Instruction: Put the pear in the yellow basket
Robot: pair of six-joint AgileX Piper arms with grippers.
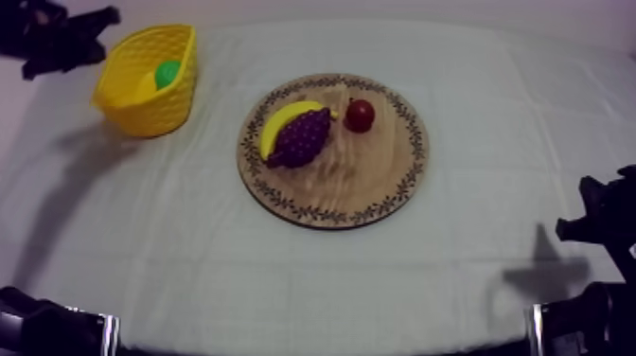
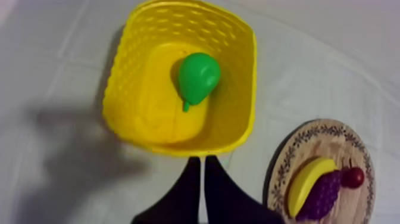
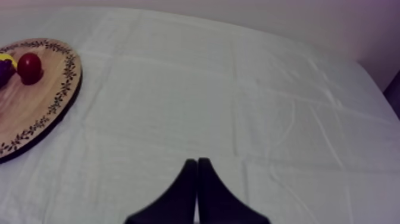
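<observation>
The green pear [image 2: 199, 76] lies inside the yellow basket [image 2: 244, 128], stem toward the near wall. In the top view the pear [image 1: 167, 73] shows green inside the basket [image 1: 151, 114] at the far left of the table. My left gripper [image 2: 199, 162] hovers just outside the basket's near wall, fingers pressed together, holding nothing. My left arm [image 1: 57, 38] sits at the far left corner beside the basket. My right gripper [image 3: 196, 162] is shut and empty over bare cloth, well right of the round wooden board [image 3: 53, 113].
The wooden board [image 1: 379, 180] lies mid-table and carries a banana [image 1: 284, 121], a bunch of grapes [image 1: 303, 139] and a small red fruit [image 1: 360, 115]. My right arm [image 1: 606, 218] rests low at the right edge. Open cloth lies between board and basket.
</observation>
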